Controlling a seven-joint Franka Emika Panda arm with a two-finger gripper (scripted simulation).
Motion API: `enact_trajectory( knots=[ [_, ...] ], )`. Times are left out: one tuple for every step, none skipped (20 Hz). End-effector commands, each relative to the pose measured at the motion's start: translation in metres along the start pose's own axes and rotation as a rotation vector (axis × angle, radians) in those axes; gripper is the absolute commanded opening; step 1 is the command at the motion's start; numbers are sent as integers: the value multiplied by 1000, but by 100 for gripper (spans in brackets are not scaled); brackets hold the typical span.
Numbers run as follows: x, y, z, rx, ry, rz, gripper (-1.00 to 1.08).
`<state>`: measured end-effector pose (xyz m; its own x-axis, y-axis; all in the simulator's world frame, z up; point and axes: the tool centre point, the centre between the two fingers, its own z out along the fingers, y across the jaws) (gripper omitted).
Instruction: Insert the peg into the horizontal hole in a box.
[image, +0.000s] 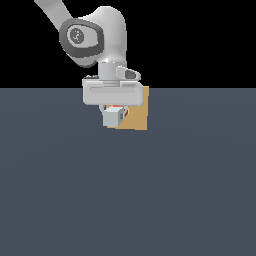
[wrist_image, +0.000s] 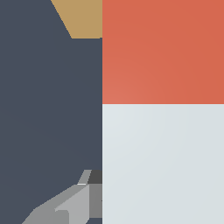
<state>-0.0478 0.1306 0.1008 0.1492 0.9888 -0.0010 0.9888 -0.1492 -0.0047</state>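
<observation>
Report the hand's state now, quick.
Hand: closed on the peg, held off the floor in front of the box.

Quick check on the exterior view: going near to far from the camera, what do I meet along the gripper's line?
Bare floor → white end of the peg, held under the gripper → peg's red end, only a sliver showing → box behind it. The hole is hidden here.
</observation>
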Motion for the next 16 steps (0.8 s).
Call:
enact_trajectory(
  knots=[
    [4,1,-2,-3,2,0,-100],
    [7,1,-2,-3,2,0,-100],
    [10,1,-2,-4,2,0,-100],
    [15,1,-2,-4,2,0,-100],
    [20,1,-2,-4,2,0,-100],
    [26,0,-2,-4,2,0,-100],
    [33,0,-2,-5,2,0,-100],
    [40,0,-3,-5,3,0,-100],
    [48,0,-3,-5,3,0,-100],
    [57,0,-3,-5,3,0,-100],
    [65,0,-3,-6,3,0,-100],
    [73,0,-4,-7,3,0,-100],
    [80,0,-4,-7,3,0,-100],
    [87,0,-4,-7,4,0,-100],
    [92,1,-4,-7,4,0,-100],
    [97,1,-4,-7,4,0,-100]
  ],
)
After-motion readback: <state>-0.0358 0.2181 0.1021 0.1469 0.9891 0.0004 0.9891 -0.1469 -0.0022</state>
